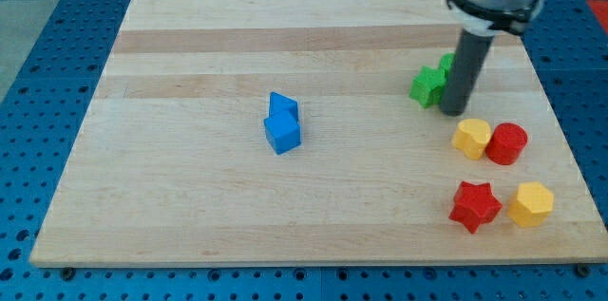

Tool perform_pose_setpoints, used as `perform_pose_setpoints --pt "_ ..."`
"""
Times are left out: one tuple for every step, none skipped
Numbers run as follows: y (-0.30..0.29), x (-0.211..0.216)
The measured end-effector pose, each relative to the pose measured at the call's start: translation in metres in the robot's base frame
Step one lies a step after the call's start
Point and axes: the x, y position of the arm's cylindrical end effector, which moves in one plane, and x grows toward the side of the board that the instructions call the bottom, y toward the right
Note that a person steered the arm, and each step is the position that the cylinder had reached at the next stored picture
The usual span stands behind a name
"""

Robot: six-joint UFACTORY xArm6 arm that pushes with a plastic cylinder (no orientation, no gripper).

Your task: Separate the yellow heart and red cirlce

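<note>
Glossy yellow heart [471, 138] and red circle [506, 143] touching side by side, orientation indiscernible; my tip [454, 111], holding nothing, stands just behind the heart.

Bright, even light; soft shadows; sharp focus.

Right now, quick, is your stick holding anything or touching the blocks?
My tip: no gripper, so it holds nothing. It sits beside the green block, just behind the yellow heart and the red circle, touching neither.
</note>
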Motion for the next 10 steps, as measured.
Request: perform_pose_setpoints --pt "0.042 0.001" --pt "0.076 0.004" --pt "0.091 0.019" --pt "0.092 0.037" --pt "0.091 0.052" --pt "0.091 0.063" --pt "0.08 0.065" --pt "0.063 0.065" --pt "0.044 0.065" --pt "0.024 0.065"
